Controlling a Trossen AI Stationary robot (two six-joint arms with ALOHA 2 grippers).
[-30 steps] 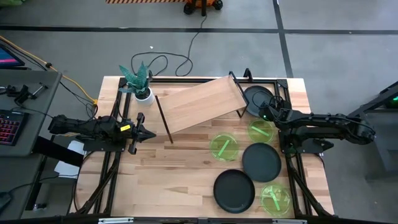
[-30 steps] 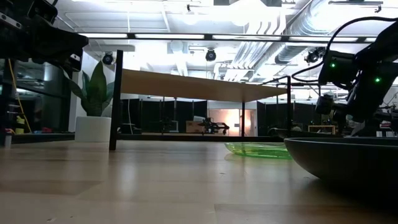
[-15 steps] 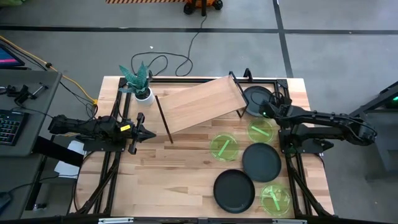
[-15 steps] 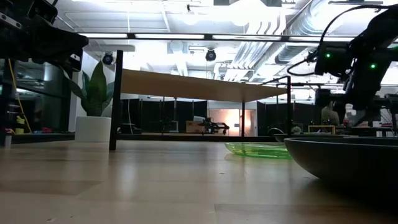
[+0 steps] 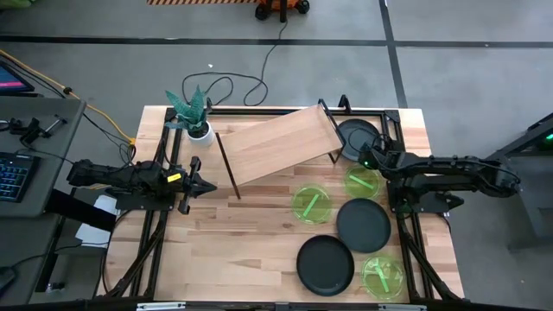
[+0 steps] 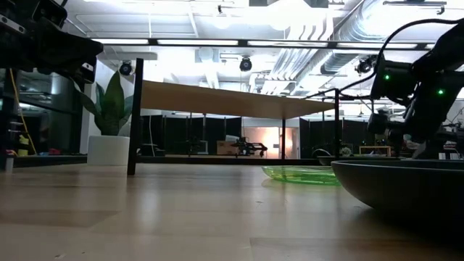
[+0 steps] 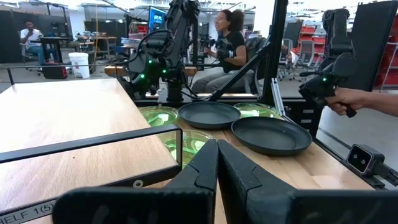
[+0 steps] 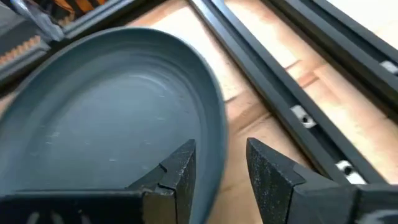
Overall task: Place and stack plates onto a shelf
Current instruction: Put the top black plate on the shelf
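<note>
Three dark grey plates lie flat on the table: one (image 5: 359,134) beside the shelf's right end, one (image 5: 364,225) right of centre, one (image 5: 326,264) near the front. Three green plates (image 5: 363,181) (image 5: 312,204) (image 5: 383,276) lie between them. The wooden shelf (image 5: 276,142) stands on black legs at the far middle. My right gripper (image 5: 366,158) is open at the near rim of the far dark plate (image 8: 112,112). My left gripper (image 7: 217,152) is shut and waits over the table's left side (image 5: 203,186). My right gripper (image 8: 221,149) comes slanting down from the right side. One finger (image 8: 180,165) is over the inside of the far dark plate and the other (image 8: 267,165) is outside its rim (image 8: 219,134). Whether either finger touches the rim I cannot tell. The plate lies flat on the table.
A potted plant (image 5: 192,117) stands at the shelf's far left corner. Black frame rails (image 8: 292,81) run beside the far dark plate. People sit and stand beyond the table's right edge (image 7: 230,43). Bare tabletop lies between the left arm and the plates (image 5: 242,242).
My right gripper rose a little toward the far edge, then came back down to about where it was, at the far dark plate's rim. The plates and the shelf kept still.
</note>
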